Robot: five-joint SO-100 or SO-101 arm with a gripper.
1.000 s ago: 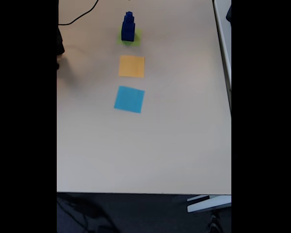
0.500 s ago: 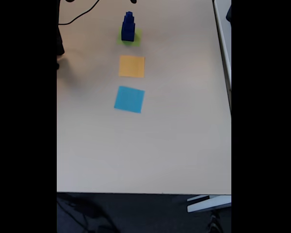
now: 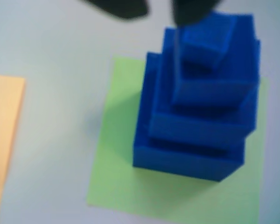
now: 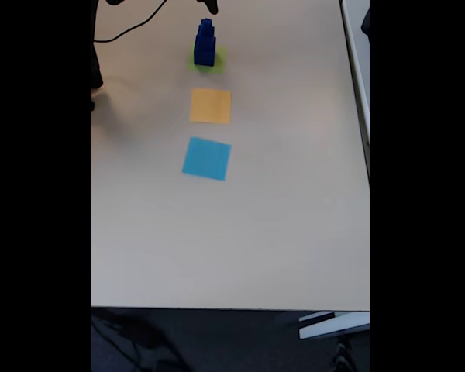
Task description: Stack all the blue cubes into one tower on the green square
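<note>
The blue cubes (image 3: 200,102) stand as one stepped tower, largest at the bottom and smallest on top, on the green square (image 3: 116,182) near the far edge of the table (image 4: 279,217) in the fixed view. Nearer lie an orange square (image 4: 210,105) and a light-blue square (image 4: 206,158). In the wrist view, the gripper (image 3: 161,9) appears as dark blurred shapes above the tower, touching nothing; how far its jaws stand apart cannot be told.

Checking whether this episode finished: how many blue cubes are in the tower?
4 blue cubes, stacked largest at the bottom to smallest on top, on the green square at the table's far end in the fixed view. A smaller cube could be hidden behind the dark gripper tips.
</note>
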